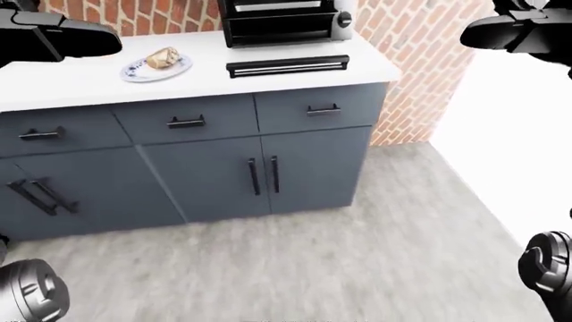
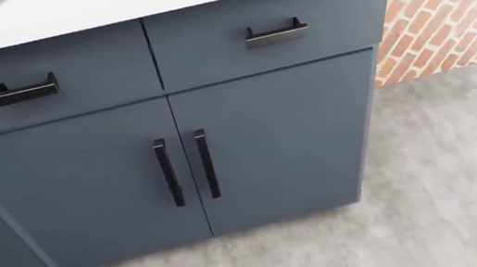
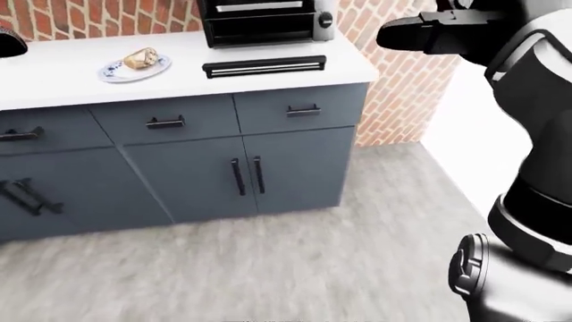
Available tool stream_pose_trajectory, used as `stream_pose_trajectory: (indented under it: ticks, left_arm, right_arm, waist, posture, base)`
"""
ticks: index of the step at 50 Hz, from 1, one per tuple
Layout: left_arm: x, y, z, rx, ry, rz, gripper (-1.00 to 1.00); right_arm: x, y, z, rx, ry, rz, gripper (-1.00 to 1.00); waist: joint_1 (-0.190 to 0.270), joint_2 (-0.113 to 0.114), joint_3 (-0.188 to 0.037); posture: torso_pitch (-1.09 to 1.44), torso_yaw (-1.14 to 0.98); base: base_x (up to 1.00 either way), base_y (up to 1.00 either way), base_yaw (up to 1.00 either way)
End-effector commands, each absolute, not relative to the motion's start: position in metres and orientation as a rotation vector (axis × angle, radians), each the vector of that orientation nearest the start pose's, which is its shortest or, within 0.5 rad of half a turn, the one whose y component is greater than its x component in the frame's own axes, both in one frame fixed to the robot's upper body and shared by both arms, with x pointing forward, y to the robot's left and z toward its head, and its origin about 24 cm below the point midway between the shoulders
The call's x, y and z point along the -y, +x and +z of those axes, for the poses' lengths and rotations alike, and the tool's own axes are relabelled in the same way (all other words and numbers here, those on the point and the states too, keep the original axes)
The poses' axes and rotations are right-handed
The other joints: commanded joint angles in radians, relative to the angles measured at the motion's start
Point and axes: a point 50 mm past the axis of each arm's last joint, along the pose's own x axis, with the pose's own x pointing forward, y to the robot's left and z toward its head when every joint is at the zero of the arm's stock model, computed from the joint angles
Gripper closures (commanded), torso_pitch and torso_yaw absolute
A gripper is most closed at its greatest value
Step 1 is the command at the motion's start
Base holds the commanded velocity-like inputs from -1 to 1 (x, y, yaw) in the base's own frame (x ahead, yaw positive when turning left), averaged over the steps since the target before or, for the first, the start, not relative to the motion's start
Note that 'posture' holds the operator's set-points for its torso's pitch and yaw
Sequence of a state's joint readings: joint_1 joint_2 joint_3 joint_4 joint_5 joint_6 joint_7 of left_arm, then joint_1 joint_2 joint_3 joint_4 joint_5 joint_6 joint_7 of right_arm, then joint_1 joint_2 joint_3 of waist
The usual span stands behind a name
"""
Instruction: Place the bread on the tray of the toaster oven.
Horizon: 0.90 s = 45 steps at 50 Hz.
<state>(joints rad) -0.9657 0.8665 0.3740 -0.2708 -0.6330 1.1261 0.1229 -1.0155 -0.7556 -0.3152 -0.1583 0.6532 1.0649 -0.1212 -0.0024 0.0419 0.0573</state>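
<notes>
Standing off from the counter (image 1: pixel 80 84), robot hasn't reached yet; fingers' state can't be told, hands mostly out of frame. Bread (image 1: pixel 161 58) sits on plate (image 1: pixel 136 72), w/ toaster oven (image 1: pixel 281 20) beyond, tray (image 1: pixel 286 66) pulled out. Risk: a rushed approach bumps the cabinets.

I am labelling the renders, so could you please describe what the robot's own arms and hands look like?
Both are glossy black with rounded, smooth shells. The right arm is built of thick cylindrical segments with grey highlights and a ribbed round joint near the bottom. The left arm shows as a dark tapered shape and a ribbed round joint. No cables or markings show; the hands are unclear.
</notes>
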Motion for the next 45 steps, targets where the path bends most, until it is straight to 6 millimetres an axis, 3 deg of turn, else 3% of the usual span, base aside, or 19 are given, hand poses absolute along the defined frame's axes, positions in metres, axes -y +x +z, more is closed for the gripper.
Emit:
stream_pose_trajectory:
  ticks: [1, 7, 10, 11, 12, 14, 19, 20, 21, 22, 23, 25, 30, 31, 34, 39, 42, 44, 45]
  left_arm:
    - [-0.261, 0.254, 0.382, 0.385, 0.143, 0.159, -1.0]
    - [-0.26, 0.255, 0.381, 0.382, 0.143, 0.158, -1.0]
    - [-0.261, 0.256, 0.38, 0.381, 0.144, 0.159, -1.0]
    - [-0.261, 0.255, 0.381, 0.382, 0.143, 0.159, -1.0]
    - [-0.261, 0.255, 0.381, 0.382, 0.144, 0.159, -1.0]
    - [-0.261, 0.256, 0.38, 0.381, 0.144, 0.159, -1.0]
    - [-0.261, 0.255, 0.381, 0.381, 0.139, 0.155, -1.0]
    - [-0.261, 0.255, 0.381, 0.382, 0.14, 0.155, -1.0]
    - [-0.261, 0.255, 0.381, 0.382, 0.141, 0.155, -1.0]
    - [-0.261, 0.255, 0.381, 0.382, 0.139, 0.155, -1.0]
    - [-0.261, 0.256, 0.381, 0.381, 0.14, 0.156, -1.0]
    - [-0.261, 0.256, 0.381, 0.382, 0.139, 0.154, -1.0]
    - [-0.26, 0.256, 0.381, 0.382, 0.141, 0.152, -1.0]
    - [-0.26, 0.256, 0.381, 0.382, 0.141, 0.152, -1.0]
    - [-0.259, 0.255, 0.382, 0.383, 0.138, 0.148, -1.0]
    - [-0.259, 0.256, 0.381, 0.381, 0.139, 0.148, -1.0]
    - [-0.259, 0.255, 0.381, 0.382, 0.139, 0.149, -1.0]
    - [-0.259, 0.256, 0.38, 0.38, 0.139, 0.148, -1.0]
    - [-0.258, 0.256, 0.379, 0.379, 0.142, 0.147, -1.0]
  right_arm:
    - [0.249, 0.279, 0.376, 0.371, -0.03, -0.078, -1.0]
    - [0.25, 0.28, 0.375, 0.368, -0.031, -0.079, -1.0]
    - [0.25, 0.281, 0.373, 0.366, -0.033, -0.077, -1.0]
    - [0.25, 0.282, 0.373, 0.365, -0.032, -0.077, -1.0]
    - [0.249, 0.282, 0.372, 0.364, -0.033, -0.077, -1.0]
    - [0.249, 0.282, 0.372, 0.364, -0.035, -0.076, -1.0]
    - [0.25, 0.286, 0.368, 0.353, -0.058, -0.096, -1.0]
    - [0.251, 0.288, 0.365, 0.34, -0.053, -0.093, -1.0]
    - [0.251, 0.29, 0.363, 0.335, -0.061, -0.094, -1.0]
    - [0.251, 0.291, 0.362, 0.33, -0.065, -0.094, -1.0]
    - [0.251, 0.291, 0.363, 0.323, -0.059, -0.1, -1.0]
    - [0.253, 0.292, 0.361, 0.309, -0.035, -0.1, -1.0]
    - [0.26, 0.291, 0.366, 0.326, -0.012, -0.156, -1.0]
    - [0.26, 0.291, 0.365, 0.326, -0.016, -0.158, -1.0]
    - [0.259, 0.291, 0.364, 0.323, -0.021, -0.159, -1.0]
    - [0.256, 0.292, 0.363, 0.323, -0.026, -0.149, -1.0]
    - [0.255, 0.293, 0.361, 0.317, -0.039, -0.154, -1.0]
    - [0.253, 0.293, 0.36, 0.315, -0.029, -0.129, -1.0]
    - [0.254, 0.293, 0.36, 0.313, -0.035, -0.146, -1.0]
  waist:
    - [-0.006, -0.005, -0.027]
    - [-0.009, -0.057, -0.015]
    - [-0.006, -0.105, -0.025]
    - [-0.015, -0.08, -0.025]
    - [-0.003, -0.099, -0.034]
    - [-0.004, -0.098, -0.049]
    - [-0.005, -0.032, -0.02]
    - [-0.008, -0.007, -0.024]
    - [-0.012, 0.043, -0.028]
    - [-0.011, 0.062, -0.014]
    - [-0.006, 0.046, 0.0]
    - [-0.008, 0.028, -0.006]
    - [-0.01, -0.007, 0.012]
    - [0.02, 0.004, -0.009]
    - [0.018, -0.013, -0.028]
    - [0.016, -0.053, -0.017]
    - [0.018, -0.089, -0.014]
    - [-0.016, -0.135, -0.02]
    - [-0.02, -0.101, -0.002]
  posture:
    - [0.0, 0.0]
    - [0.0, 0.0]
    - [0.0, 0.0]
    - [0.0, 0.0]
    - [0.0, 0.0]
    - [0.0, 0.0]
    - [0.0, 0.0]
    - [0.0, 0.0]
    - [0.0, 0.0]
    - [0.0, 0.0]
    - [0.0, 0.0]
    - [0.0, 0.0]
    - [0.0, 0.0]
    - [0.0, 0.0]
    - [0.0, 0.0]
    - [0.0, 0.0]
    - [0.0, 0.0]
    - [0.0, 0.0]
    - [0.0, 0.0]
  base:
    - [0.0, 0.48, 0.0]
    - [0.0, 0.49, 0.0]
    - [0.0, 0.49, 0.0]
    - [0.0, 0.49, 0.0]
    - [0.0, 0.49, 0.0]
    - [0.0, 0.49, 0.0]
    - [0.0, 0.49, 0.0]
    - [0.0, 0.42, 0.0]
    - [0.0, 0.0, 0.0]
    - [0.0, 0.0, 0.0]
    - [0.0, 0.0, 0.0]
    - [0.0, 0.0, 0.0]
    - [0.0, 0.0, 0.0]
    - [0.0, 0.0, 1.0]
    - [0.0, 0.0, 1.0]
    - [0.0, 0.0, 1.0]
    - [0.0, 0.0, 1.0]
    - [0.0, 0.0, 0.2]
    - [0.0, 0.0, 0.0]
